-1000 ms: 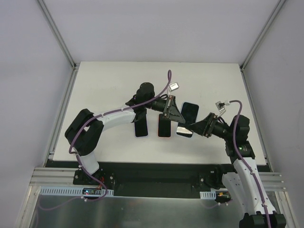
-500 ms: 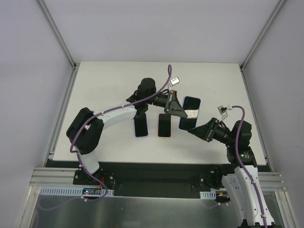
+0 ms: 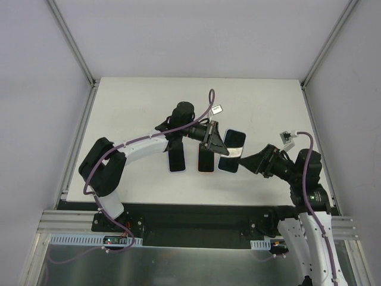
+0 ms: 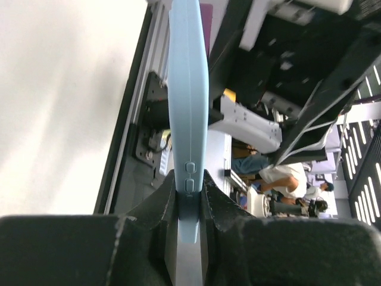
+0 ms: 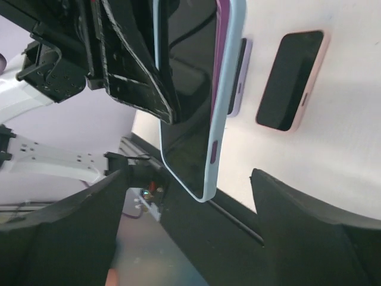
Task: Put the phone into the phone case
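left gripper (image 4: 190,179) clamped narrow on the long edge of a pale blue case (image 4: 187,89), which it holds clear of the table (image 3: 137,113) and which the left wrist view shows edge-on, its side buttons just above the fingers. the phone (image 5: 187,89) lies in the case, dark screen showing, with a purple side visible inside the blue rim; whether every corner is seated cannot be told. right gripper (image 5: 187,177) spread wide and holding nothing, its fingers on either side of the near corner of the case but apart from it; in the top view it sits just beside the near end of the case. on the table beneath lie a pink phone (image 5: 290,80) and, partly hidden behind the case, a lilac phone (image 3: 177,161), side by side and not touching. judged step: the fitting of the phone into the case, late in the task, with the left arm acting as the holder. the next move likely calls for the right gripper to close on or press against the near end so that the rim snaps over the phone, with the left grip kept firm so the case does not twist or slip.
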Controlling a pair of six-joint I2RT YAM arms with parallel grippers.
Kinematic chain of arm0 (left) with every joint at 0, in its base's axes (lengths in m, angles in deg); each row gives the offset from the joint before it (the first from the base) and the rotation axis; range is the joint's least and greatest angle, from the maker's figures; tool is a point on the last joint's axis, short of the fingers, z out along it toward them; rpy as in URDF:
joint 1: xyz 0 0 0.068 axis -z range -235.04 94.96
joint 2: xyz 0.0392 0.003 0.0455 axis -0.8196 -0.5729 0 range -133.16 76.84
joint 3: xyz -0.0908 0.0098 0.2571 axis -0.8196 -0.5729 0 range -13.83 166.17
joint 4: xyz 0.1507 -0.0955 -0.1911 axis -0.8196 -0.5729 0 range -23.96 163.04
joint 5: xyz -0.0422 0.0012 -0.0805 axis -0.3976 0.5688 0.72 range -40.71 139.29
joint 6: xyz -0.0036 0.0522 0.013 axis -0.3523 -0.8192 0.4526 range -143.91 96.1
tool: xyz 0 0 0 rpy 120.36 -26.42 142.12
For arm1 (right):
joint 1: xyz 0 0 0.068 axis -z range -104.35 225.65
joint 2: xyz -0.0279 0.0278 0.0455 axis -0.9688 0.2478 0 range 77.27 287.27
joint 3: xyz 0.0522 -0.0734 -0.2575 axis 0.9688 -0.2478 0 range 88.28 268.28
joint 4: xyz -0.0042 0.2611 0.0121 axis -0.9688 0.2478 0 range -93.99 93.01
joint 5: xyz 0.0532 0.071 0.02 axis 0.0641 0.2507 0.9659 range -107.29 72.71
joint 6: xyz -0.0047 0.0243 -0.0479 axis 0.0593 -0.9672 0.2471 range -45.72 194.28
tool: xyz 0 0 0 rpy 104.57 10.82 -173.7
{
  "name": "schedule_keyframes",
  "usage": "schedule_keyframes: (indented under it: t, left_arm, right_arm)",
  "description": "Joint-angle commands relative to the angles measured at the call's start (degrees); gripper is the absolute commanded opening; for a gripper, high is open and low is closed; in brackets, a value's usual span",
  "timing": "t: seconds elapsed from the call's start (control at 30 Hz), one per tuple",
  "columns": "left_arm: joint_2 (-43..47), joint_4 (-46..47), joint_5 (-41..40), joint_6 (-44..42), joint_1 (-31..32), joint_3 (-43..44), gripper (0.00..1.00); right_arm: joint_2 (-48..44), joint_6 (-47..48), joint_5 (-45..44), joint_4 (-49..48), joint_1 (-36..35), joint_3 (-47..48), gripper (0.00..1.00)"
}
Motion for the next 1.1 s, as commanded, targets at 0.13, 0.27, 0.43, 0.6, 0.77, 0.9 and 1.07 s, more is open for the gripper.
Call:
schedule_keyframes:
  t: [0.13, 0.27, 0.43, 0.6, 0.77, 0.9, 1.07]
  left_arm:
    - [9.5, -5.0, 10.0, -8.3, -0.4, -5.7, 0.00]
    - [9.9, -5.1, 12.7, -9.2, -0.2, -6.5, 0.00]
    - [9.0, -4.7, 15.9, -9.4, 0.3, -6.5, 0.00]
    - [9.0, -4.5, 16.6, -10.0, 1.1, -7.0, 0.00]
    - [8.2, -4.5, 16.9, -10.1, 1.5, -6.8, 0.00]
    - [7.1, -4.5, 18.0, -10.3, 1.6, -6.9, 0.00]
    - [6.5, -4.8, 17.4, -10.4, 1.6, -7.1, 0.00]
  right_arm:
    - [2.5, 7.5, 0.5, 5.0, 0.1, 6.5, 0.95]
    - [3.6, 7.0, 3.9, 2.0, 0.1, 7.2, 0.93]
    - [6.6, 5.9, 7.4, -2.9, 0.1, 6.3, 0.89]
    - [10.3, 5.3, 10.4, -8.3, 0.1, 4.6, 0.82]
    - [12.1, 3.0, 11.1, -12.5, 0.0, 4.4, 0.73]
    - [13.3, 2.2, 12.9, -14.8, -0.4, 5.5, 0.50]
    - [13.2, 2.5, 15.3, -14.8, -0.6, 6.0, 0.03]
